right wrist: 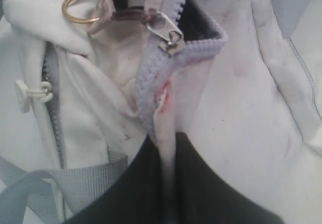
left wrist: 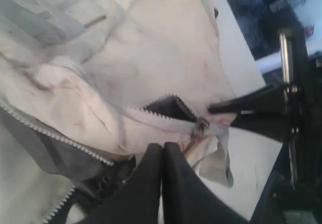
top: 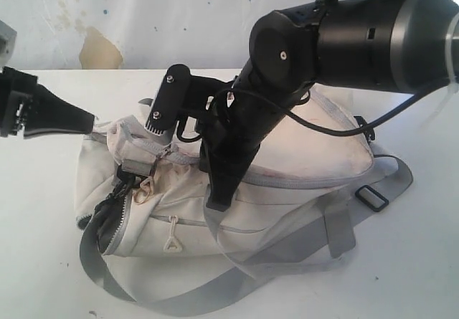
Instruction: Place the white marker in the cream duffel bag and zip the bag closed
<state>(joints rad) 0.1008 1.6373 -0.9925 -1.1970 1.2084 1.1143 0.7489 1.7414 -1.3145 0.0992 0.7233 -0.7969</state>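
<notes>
Left hand (top: 90, 122) sits near the table's left edge with its fingers pressed together, the tip in the air just off the end of the cream duffel bag (top: 308, 154). The right hand (right wrist: 167, 139), reaching down over the bag from the right edge, pinches a fold of the bag's pink-stained fabric just beside the zipper, close to the metal slider (right wrist: 168, 32). The bag lies on its side across the middle of the white table (top: 416, 276), running lengthwise between the left and right edges. Next to the slider a short gap in the zipper shows dark grey lining (left wrist: 166, 105); toward the right edge the zipper looks closed. At the bag's left end a second zippered opening (top: 107, 222) gapes, dark inside. A light grey strap (top: 179, 301) loops over the table toward the near edge, and a black buckle (top: 371, 197) lies against the bag's right end.
</notes>
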